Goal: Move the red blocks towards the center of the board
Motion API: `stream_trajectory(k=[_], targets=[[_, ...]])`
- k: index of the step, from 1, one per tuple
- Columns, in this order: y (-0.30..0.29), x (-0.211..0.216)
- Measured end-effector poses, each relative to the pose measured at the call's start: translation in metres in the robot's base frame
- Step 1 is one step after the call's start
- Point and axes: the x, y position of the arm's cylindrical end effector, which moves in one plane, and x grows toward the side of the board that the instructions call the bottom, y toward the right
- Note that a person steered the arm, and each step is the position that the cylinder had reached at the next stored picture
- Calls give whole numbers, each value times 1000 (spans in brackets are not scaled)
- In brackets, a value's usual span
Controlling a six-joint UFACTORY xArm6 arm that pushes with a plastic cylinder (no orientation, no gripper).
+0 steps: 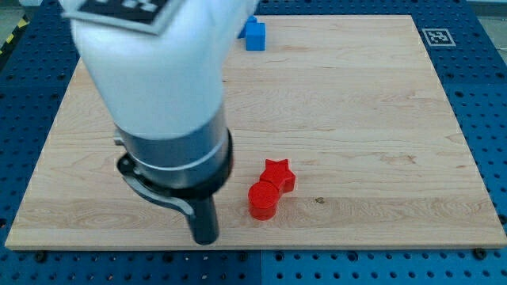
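Observation:
A red star block (pixel 279 174) and a red round block (pixel 263 199) lie touching each other on the wooden board (pixel 356 119), below the board's centre. My tip (pixel 206 240) rests near the board's bottom edge, to the left of the red round block and apart from it. A blue block (pixel 254 35) sits at the view's top edge of the board, partly hidden by the arm.
The large white and black arm body (pixel 158 95) covers much of the board's left half. A printed marker (pixel 436 36) sits at the board's top right corner. A blue perforated table (pixel 491 119) surrounds the board.

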Motion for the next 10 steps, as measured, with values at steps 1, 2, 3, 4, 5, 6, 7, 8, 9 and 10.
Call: stream_trajectory(k=[1, 2, 3, 4, 5, 6, 7, 8, 9, 10], targets=[[1, -1], [22, -11], [47, -21], [49, -21], [64, -21], [70, -18], [70, -6], [70, 0], [77, -2], [87, -3]])
